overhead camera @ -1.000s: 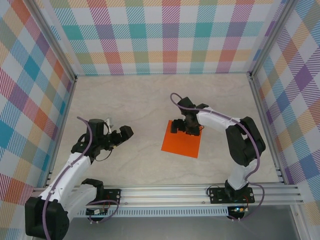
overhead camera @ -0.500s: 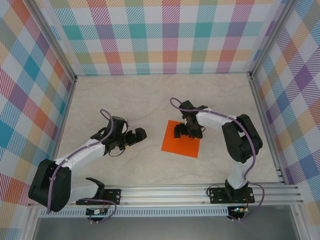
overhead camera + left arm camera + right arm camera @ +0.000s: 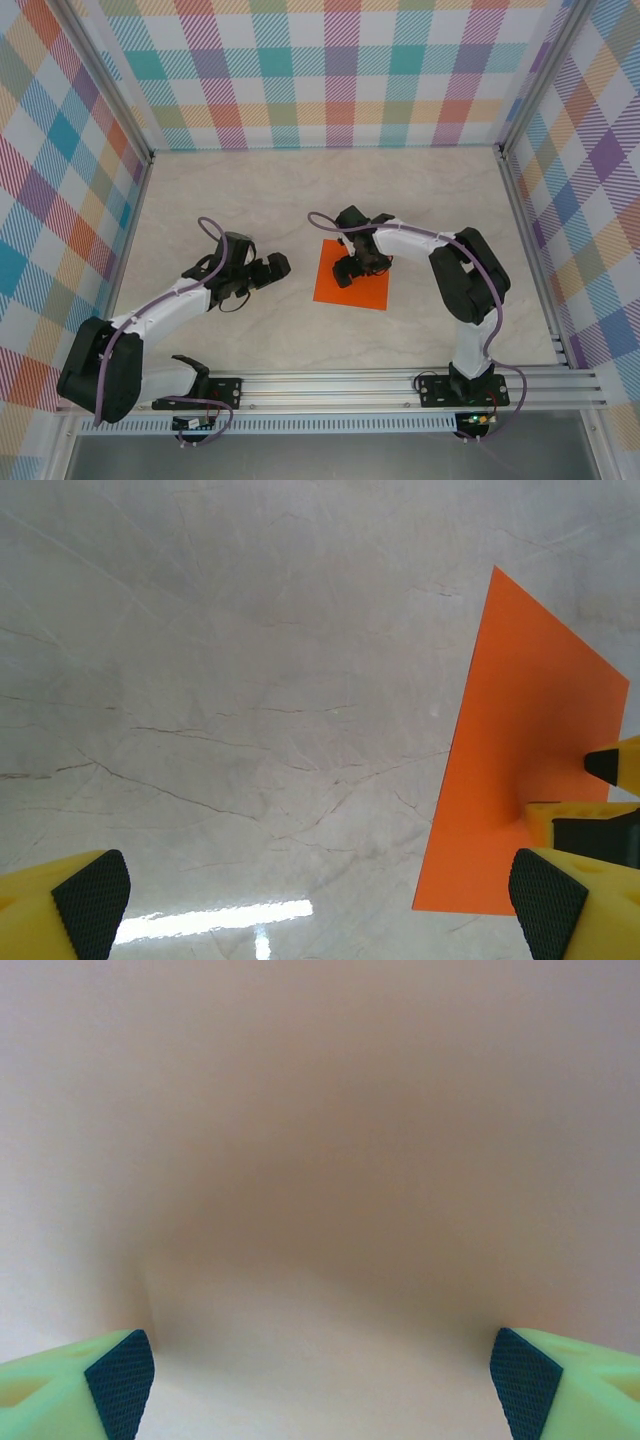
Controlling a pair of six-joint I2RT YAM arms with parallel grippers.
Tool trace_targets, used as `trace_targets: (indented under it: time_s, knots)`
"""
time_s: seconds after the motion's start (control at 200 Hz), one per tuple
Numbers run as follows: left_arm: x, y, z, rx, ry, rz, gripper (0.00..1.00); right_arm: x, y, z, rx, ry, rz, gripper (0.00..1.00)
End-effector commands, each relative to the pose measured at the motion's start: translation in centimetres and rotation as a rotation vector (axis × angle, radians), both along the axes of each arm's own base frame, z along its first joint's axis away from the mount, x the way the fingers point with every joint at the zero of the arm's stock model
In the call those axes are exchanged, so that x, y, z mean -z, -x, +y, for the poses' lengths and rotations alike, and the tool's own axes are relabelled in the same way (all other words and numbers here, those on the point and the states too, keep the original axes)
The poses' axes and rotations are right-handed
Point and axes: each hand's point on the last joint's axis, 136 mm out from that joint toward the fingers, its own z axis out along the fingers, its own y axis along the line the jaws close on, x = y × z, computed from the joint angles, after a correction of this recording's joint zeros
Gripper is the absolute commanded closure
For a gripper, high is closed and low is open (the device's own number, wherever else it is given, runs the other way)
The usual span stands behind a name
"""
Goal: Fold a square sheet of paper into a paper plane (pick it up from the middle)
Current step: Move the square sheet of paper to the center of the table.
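Note:
The square sheet of paper (image 3: pixel 365 290) is bright orange and lies flat and unfolded on the table's middle; the left wrist view has it at the right (image 3: pixel 520 730). No paper plane is in view. My right gripper (image 3: pixel 347 271) stands over the sheet's left half, its jaws wide apart and open, fingertips down on the paper; its wrist view (image 3: pixel 320 1375) is a close, washed-out look at the sheet surface. My left gripper (image 3: pixel 283 265) hovers open just left of the sheet, nothing between its fingers (image 3: pixel 320 905). The right gripper's yellow fingers (image 3: pixel 612 765) rest on the sheet.
The pale marbled tabletop (image 3: pixel 250 200) is enclosed by checkered walls (image 3: pixel 320 80) at the back and both sides. An aluminium rail (image 3: pixel 340 385) with the arm bases runs along the near edge.
The right gripper slid left with the orange sheet under it, and the sheet shifted left. The left arm swung right towards the sheet, then slowed down.

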Motion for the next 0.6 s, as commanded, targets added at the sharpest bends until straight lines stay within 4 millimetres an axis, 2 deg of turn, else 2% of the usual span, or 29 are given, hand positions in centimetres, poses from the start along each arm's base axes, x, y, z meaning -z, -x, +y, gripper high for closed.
trace_targets:
  time_s: [0.0, 0.1, 0.16, 0.24, 0.315, 0.4, 0.49, 0.595]
  knots:
    - [-1.2, 0.0, 0.0, 0.001, 0.004, -0.054, 0.00, -2.9, -2.1, 1.6, 0.004, -0.062, -0.114, 0.08]
    - [-1.8, 0.2, 0.3, 0.012, -0.010, -0.079, 0.00, -5.4, -3.0, 0.6, 0.139, -0.073, -0.199, 0.03]
    - [-2.1, 0.3, 0.6, 0.019, -0.025, -0.095, 0.00, -6.7, -2.9, 0.9, 0.196, -0.137, -0.217, 0.00]
    - [-2.5, 0.4, 1.4, 0.000, -0.054, -0.120, 0.00, -7.5, -2.9, 0.8, 0.310, -0.198, -0.216, 0.00]
    - [-3.1, 0.4, 1.8, -0.015, -0.055, -0.157, 0.00, -7.1, -2.5, 0.8, 0.394, -0.222, -0.151, 0.00]
    - [-3.6, 0.5, 2.1, -0.033, -0.043, -0.191, 0.00, -5.4, -1.4, -0.7, 0.555, -0.089, -0.021, 0.00]
    - [-4.2, 0.4, 2.2, -0.038, -0.030, -0.226, 0.00, -4.0, -0.8, 1.0, 0.577, -0.106, 0.078, 0.00]
    - [-4.7, 0.3, 2.2, -0.038, -0.028, -0.251, 0.00, -3.1, -0.2, 1.6, 0.624, -0.093, 0.105, 0.00]
